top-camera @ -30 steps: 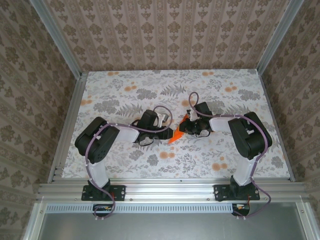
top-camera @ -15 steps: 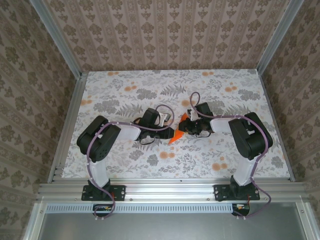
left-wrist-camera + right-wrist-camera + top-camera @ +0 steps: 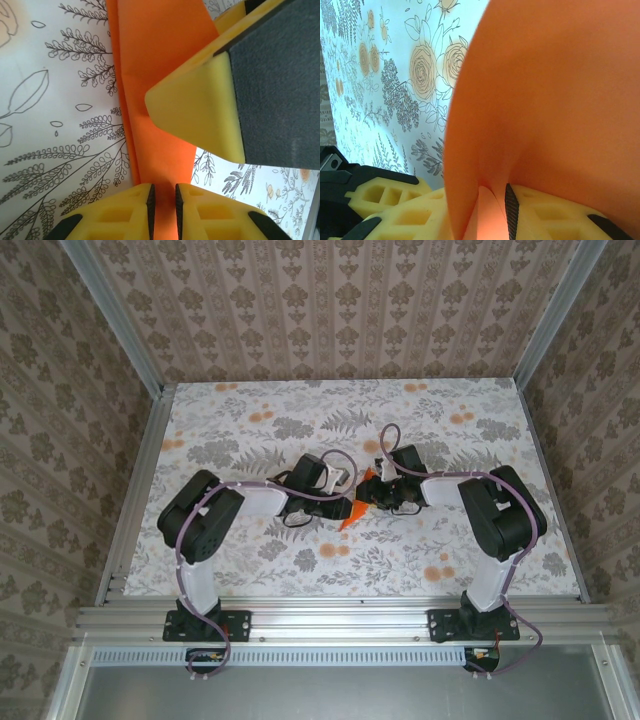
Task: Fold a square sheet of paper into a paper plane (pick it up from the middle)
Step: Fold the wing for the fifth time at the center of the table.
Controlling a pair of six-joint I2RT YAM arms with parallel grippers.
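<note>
The bright orange paper (image 3: 351, 514), folded into a narrow strip with a lengthwise crease, sits mid-table between my two grippers. In the left wrist view the paper (image 3: 155, 60) runs from the top down between the pads of my left gripper (image 3: 162, 205), which stand a narrow gap apart around it. A yellow finger (image 3: 200, 115) of the right gripper presses in from the right. My right gripper (image 3: 492, 215) has the paper (image 3: 545, 100) bulging out of its jaws, a fold sitting loosely in the gap. From above, the left gripper (image 3: 340, 506) and right gripper (image 3: 373, 497) almost meet.
The table (image 3: 250, 420) carries a print of grey leaves and pale orange flowers. Aluminium rails (image 3: 135, 480) edge it, with patterned walls on three sides. Both arm bases sit at the near edge.
The left arm has pushed right, toward the paper and the right gripper, and its jaws have narrowed. The right jaws have widened around the paper. The paper has stayed in place.
</note>
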